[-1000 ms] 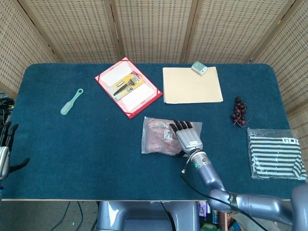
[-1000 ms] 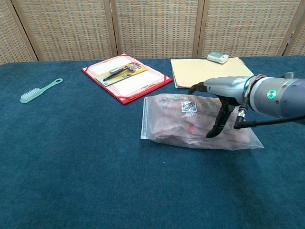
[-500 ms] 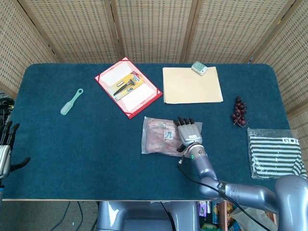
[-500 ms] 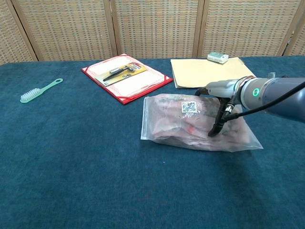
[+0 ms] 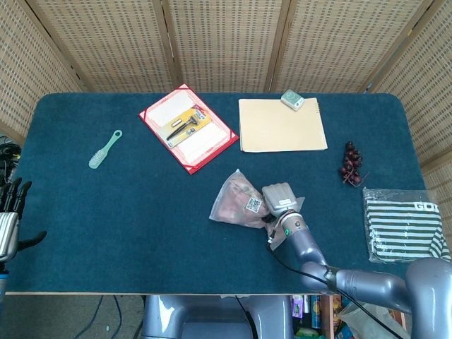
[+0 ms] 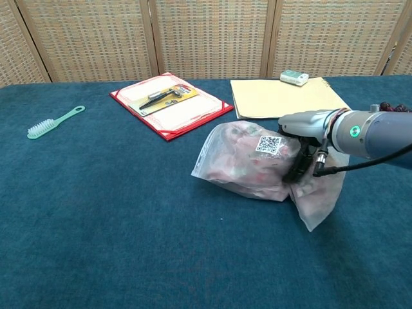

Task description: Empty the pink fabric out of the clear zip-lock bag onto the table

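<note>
The clear zip-lock bag (image 5: 239, 202) (image 6: 243, 162) with pink fabric inside lies bunched near the table's middle, its right end lifted and crumpled. My right hand (image 5: 280, 200) (image 6: 302, 138) has its fingers curled into that end and grips the bag. A white QR label (image 6: 268, 144) faces up on the bag. A loose flap of the bag (image 6: 317, 196) hangs below the hand. My left hand (image 5: 10, 210) hangs off the table's left edge, fingers apart, holding nothing.
A red folder (image 5: 186, 127) with a black tool lies behind the bag. A tan folder (image 5: 281, 125) with a small white box (image 5: 292, 99), a green brush (image 5: 105, 148), dark grapes (image 5: 351, 163) and a striped cloth (image 5: 404, 226) sit around the table.
My right hand went from lying flat on the bag to curling its fingers around the right end. The bag has bunched up and its right side has risen.
</note>
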Robot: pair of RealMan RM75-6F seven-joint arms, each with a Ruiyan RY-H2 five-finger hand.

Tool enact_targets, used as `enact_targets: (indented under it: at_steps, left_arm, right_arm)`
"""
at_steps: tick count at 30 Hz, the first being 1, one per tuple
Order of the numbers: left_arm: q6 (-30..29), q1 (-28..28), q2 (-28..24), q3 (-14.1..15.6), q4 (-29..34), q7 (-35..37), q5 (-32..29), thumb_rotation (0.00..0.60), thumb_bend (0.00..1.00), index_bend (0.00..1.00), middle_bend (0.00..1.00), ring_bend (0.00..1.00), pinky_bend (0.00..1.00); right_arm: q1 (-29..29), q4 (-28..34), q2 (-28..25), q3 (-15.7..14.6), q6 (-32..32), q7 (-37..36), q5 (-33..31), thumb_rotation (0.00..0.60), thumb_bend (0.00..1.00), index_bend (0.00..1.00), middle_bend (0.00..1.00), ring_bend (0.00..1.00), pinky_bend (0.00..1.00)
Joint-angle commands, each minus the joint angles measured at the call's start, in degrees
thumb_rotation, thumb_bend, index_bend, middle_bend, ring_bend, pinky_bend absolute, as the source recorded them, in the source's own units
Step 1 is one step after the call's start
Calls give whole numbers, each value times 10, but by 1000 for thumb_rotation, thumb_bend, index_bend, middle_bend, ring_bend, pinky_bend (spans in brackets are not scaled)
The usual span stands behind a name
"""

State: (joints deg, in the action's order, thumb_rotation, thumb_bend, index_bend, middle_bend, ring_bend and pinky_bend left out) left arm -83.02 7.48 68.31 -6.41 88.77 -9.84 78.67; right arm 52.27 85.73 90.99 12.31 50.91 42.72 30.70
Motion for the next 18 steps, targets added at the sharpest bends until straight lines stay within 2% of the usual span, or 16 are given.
enact_targets:
  at_steps: [1, 6, 12, 16, 18]
  left_arm:
    - [7, 4, 0, 0, 1, 3, 0, 600, 98, 0, 0, 0, 0]
    - [34, 28, -8, -7, 5, 26, 11, 600, 98, 0, 0, 0, 0]
    - [90, 82, -29, -29, 13, 99, 36, 600, 102, 2, 0, 0, 0]
    - [147, 134, -47, -44, 28, 187, 61, 600, 104, 140, 0, 0, 0]
    - [177, 158, -54, -48, 35, 207, 67, 600, 104, 208, 0, 0, 0]
  right_arm:
    - [-28, -12, 0, -1, -21, -96, 117, 600, 640, 690, 744, 687, 685]
    - [-32, -25, 4, 17, -24, -194, 242, 600, 639, 690, 748, 690, 685]
    - [-3, -56, 29, 38, -17, -252, 334, 600, 639, 690, 748, 690, 685]
    - [25, -80, 58, 50, -27, -257, 346, 600, 639, 690, 748, 690, 685]
    - [37, -93, 75, 55, -28, -255, 346, 600, 639, 690, 748, 690, 685]
